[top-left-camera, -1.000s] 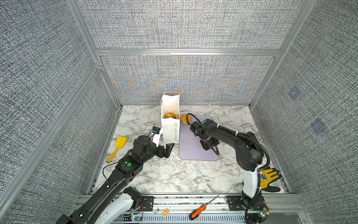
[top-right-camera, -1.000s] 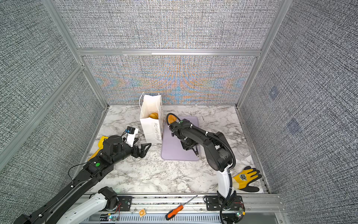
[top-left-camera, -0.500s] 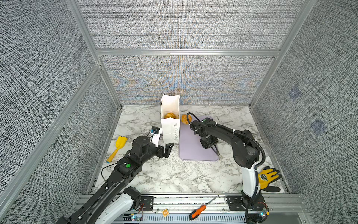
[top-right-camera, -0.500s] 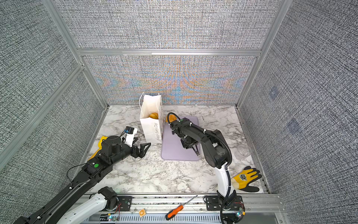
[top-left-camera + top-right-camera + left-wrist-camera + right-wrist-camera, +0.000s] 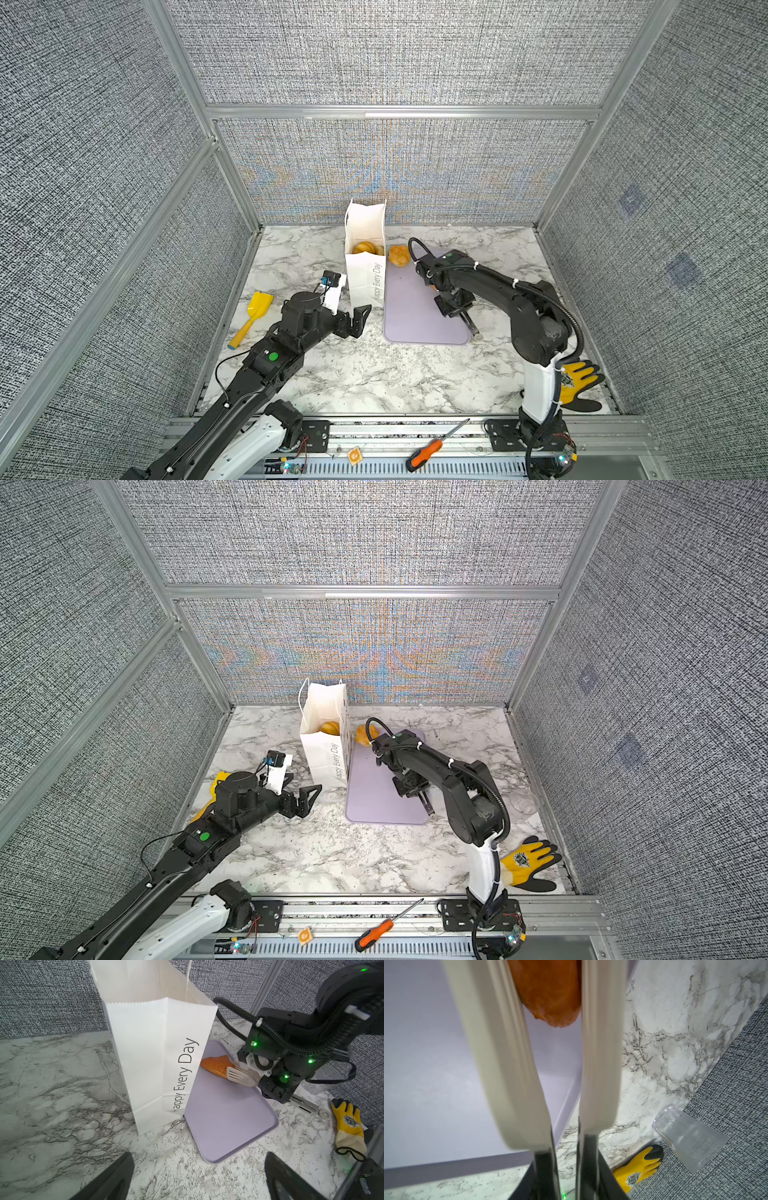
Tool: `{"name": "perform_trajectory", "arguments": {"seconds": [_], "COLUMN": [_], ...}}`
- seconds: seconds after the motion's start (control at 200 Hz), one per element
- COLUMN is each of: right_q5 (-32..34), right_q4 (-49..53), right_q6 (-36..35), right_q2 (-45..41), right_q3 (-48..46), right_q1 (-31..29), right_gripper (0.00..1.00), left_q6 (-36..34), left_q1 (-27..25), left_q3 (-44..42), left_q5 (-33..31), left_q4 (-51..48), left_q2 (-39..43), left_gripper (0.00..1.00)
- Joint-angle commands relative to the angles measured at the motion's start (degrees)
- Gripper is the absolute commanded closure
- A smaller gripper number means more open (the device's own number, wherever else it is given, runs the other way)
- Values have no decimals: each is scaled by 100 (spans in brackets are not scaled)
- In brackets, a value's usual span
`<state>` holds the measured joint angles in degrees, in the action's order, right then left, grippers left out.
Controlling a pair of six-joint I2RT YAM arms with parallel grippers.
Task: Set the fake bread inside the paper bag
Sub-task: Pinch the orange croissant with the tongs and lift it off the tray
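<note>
The white paper bag (image 5: 365, 274) (image 5: 326, 754) (image 5: 149, 1053) stands open at the back, with golden fake bread (image 5: 365, 248) (image 5: 330, 728) inside. A round bun (image 5: 399, 255) (image 5: 365, 734) lies just right of the bag. My right gripper (image 5: 446, 301) (image 5: 409, 785) (image 5: 564, 1157) is shut on white tongs (image 5: 239, 1076) (image 5: 512, 1064). The tong blades press both sides of a darker orange-brown pastry (image 5: 216, 1066) (image 5: 548, 991), low over the lilac tray (image 5: 415, 316) (image 5: 224, 1118). My left gripper (image 5: 361, 318) (image 5: 309, 800) (image 5: 198, 1154) hangs open and empty in front of the bag.
A yellow scoop (image 5: 255, 309) lies by the left wall. A yellow glove (image 5: 579, 376) (image 5: 349, 1126) and a clear plastic cup (image 5: 689, 1136) (image 5: 524, 804) sit by the right wall. An orange-handled screwdriver (image 5: 428, 453) rests on the front rail.
The right arm has drawn back slightly from the bun, and the tongs have closed in on the orange-brown pastry. The left arm has not moved.
</note>
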<state>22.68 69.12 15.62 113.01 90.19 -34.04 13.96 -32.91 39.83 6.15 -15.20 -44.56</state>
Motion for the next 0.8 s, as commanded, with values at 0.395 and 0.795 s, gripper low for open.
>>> {"name": "perform_trajectory", "arguments": {"seconds": [0.395, 0.795], "right_q5": [-1424, -1878], "right_q4": [-1136, -1312], "right_q6": [-37, 218], "right_q2": [-1440, -2371], "right_q3": [-872, -1317], "right_q1": [203, 115], "right_gripper": [71, 71], "left_q6": [-105, -300], "left_q1": [3, 3], "left_q3": [240, 489], "left_q5": [-13, 545], "left_q4": [-62, -56], "left_q2": [11, -265], "left_gripper": [1, 1]}}
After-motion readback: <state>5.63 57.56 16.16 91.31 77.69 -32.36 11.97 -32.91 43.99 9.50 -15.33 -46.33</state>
